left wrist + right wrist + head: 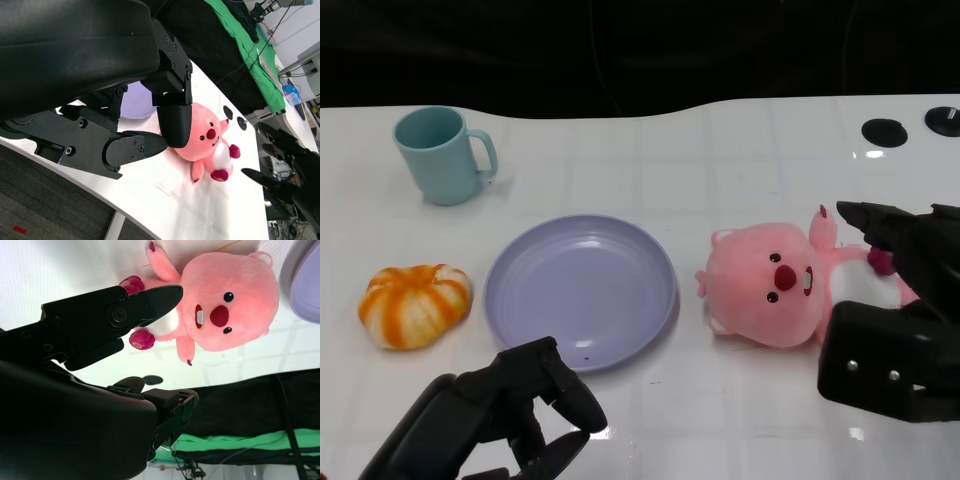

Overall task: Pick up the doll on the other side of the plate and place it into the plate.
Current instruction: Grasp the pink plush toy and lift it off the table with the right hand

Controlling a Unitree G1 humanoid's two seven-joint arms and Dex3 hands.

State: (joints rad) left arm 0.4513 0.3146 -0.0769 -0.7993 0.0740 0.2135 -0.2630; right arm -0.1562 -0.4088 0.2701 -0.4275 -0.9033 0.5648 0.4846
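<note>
Pink plush doll [772,284] lying face-up on white worktop [720,150], just right of round lilac plate [580,290], apart from rim. Right hand [895,300] spread wide over doll's body, holding nothing yet. Left hand [535,410] near plate's near edge, fingers loosely curled, empty. Best: close round soft torso, not a limb; lift clear of rim, then shift left & lower onto plate centre.

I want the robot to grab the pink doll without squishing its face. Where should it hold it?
Probably around the doll's white tummy, coming from the right, where the right hand hovers open with nothing held. The doll lies on its back, head toward the plate, so its body and legs face those fingers.
</note>
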